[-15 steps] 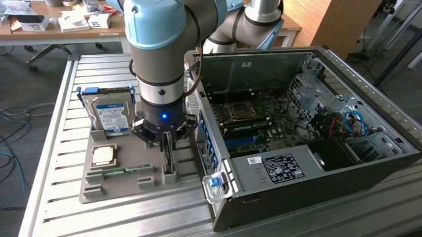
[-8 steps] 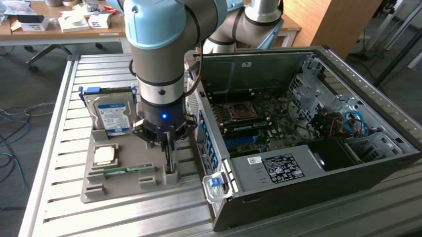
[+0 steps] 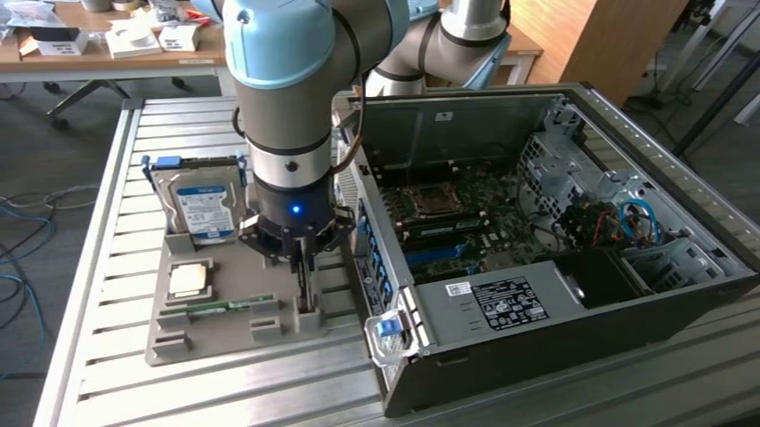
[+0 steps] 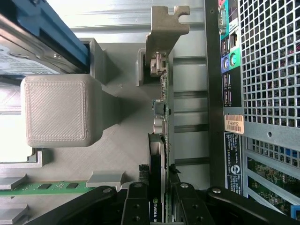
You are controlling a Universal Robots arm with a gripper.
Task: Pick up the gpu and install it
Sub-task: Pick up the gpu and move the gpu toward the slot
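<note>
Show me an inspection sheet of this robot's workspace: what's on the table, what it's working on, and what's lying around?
Surface: slatted metal table, carrying a grey tray and an open computer case.
Job's things: gpu stands on edge in a tray slot, beside the case.
Clutter: hard drive, processor chip and green memory stick in the tray.
Grippers: gripper is down over the gpu, shut on its two faces.
Cables: blue and red wires inside the case; loose cables on the floor.
Surroundings: desk with boxes behind; wooden panel.
</note>
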